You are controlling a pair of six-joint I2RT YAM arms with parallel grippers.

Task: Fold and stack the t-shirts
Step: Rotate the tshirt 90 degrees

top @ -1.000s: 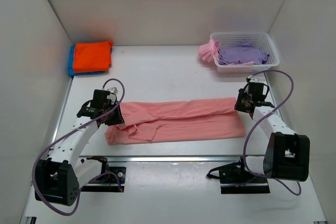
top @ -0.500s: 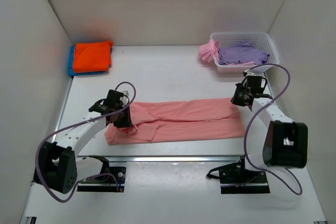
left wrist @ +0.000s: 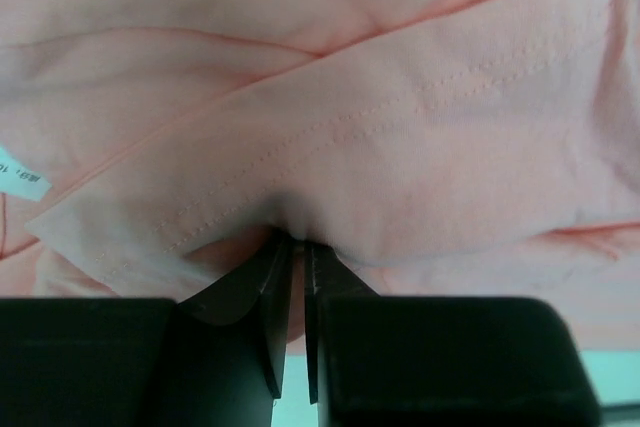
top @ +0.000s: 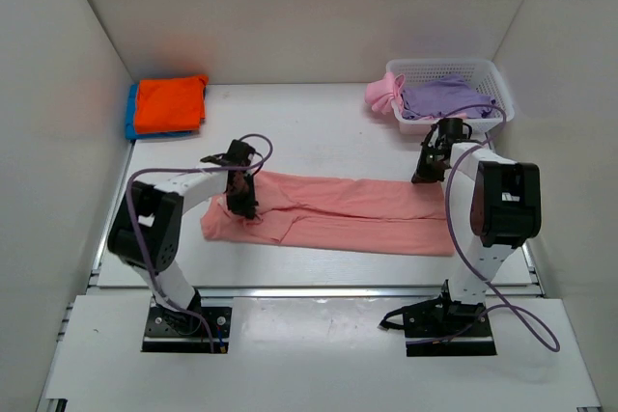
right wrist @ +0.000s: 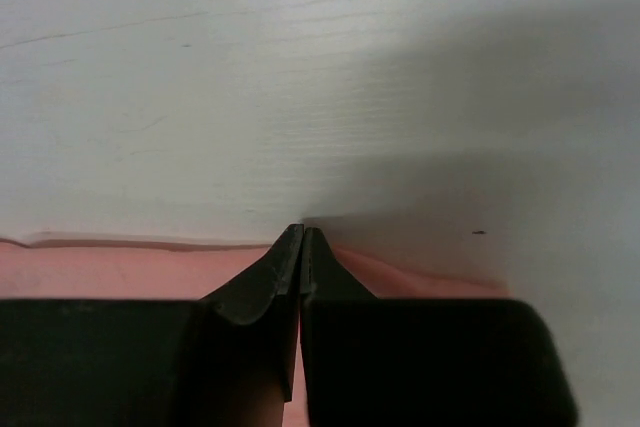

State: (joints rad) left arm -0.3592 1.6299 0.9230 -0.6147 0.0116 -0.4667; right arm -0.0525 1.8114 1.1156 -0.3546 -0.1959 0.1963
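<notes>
The salmon-pink t-shirt [top: 338, 214] lay as a long, narrow strip across the middle of the table [top: 309, 137], already doubled lengthwise, with its left end loosely rumpled. It looked light, limp and thin, the kind of cloth that would sag between two holds, cling to the tabletop when dragged, and slip its layers apart unless all of them were caught in one pinch. The left gripper [left wrist: 297, 242] had its fingers drawn almost together on a puckered bit of stitched hem at the strip's left end. The right gripper [right wrist: 302, 232] was fully closed at the far edge of the right end, where the cloth rose slightly to the tips, so it seemed to hold a thin nip of fabric there. Those two ends looked like the sensible places to hold, since lifting both would let one end be carried over onto the other. The stitched hem looked a firmer purchase than the plain fold. Bare tabletop lay beyond the strip, open enough for a lift and swing. The white basket [top: 488, 67], holding a lavender t-shirt [top: 439, 98] with a brighter pink t-shirt [top: 382, 94] draped on its rim, stood just beyond the right gripper and crowded that side. The folded orange t-shirt [top: 169, 103] lay on a blue t-shirt [top: 129, 111] in the far left corner, well apart.
</notes>
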